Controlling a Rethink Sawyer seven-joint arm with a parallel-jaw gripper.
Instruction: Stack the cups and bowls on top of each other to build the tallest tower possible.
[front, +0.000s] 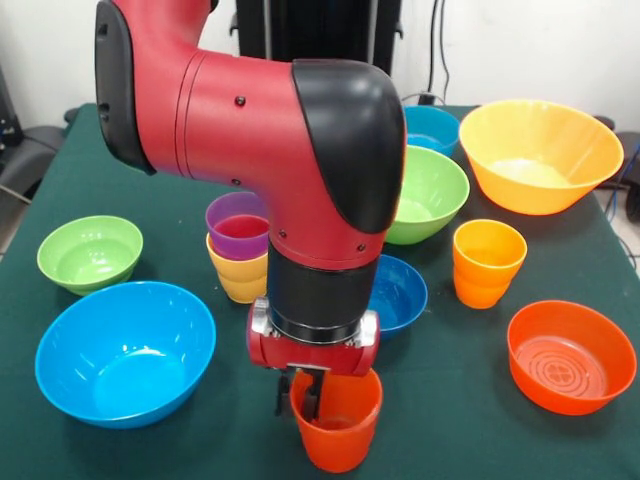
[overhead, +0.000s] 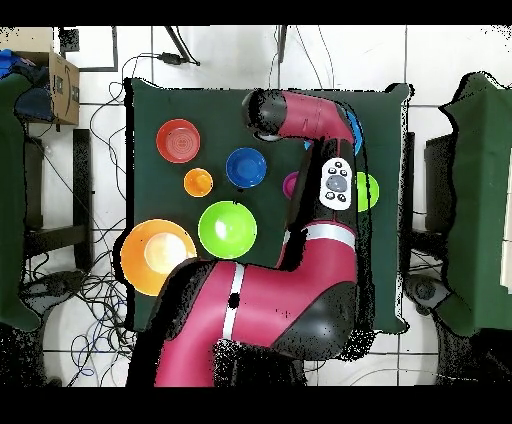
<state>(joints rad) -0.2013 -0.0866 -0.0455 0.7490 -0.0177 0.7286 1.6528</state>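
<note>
A red-orange cup (front: 338, 428) stands upright at the table's near edge. My gripper (front: 297, 398) comes straight down onto its left rim, one finger outside the wall and one inside, open around the wall. A purple cup (front: 238, 225) sits nested in a yellow cup (front: 242, 278) behind the arm; the purple cup (overhead: 291, 185) peeks out beside the arm from above. An orange-yellow cup (front: 487, 262) stands alone at the right. In the overhead view the arm hides the gripper and the red-orange cup.
Bowls ring the cups: small green (front: 90, 252), large light blue (front: 125, 352), dark blue (front: 400, 292), green (front: 432, 192), teal (front: 433, 127), large orange-yellow (front: 540, 155), orange-red (front: 570, 355). The arm (overhead: 300, 115) spans the table's middle.
</note>
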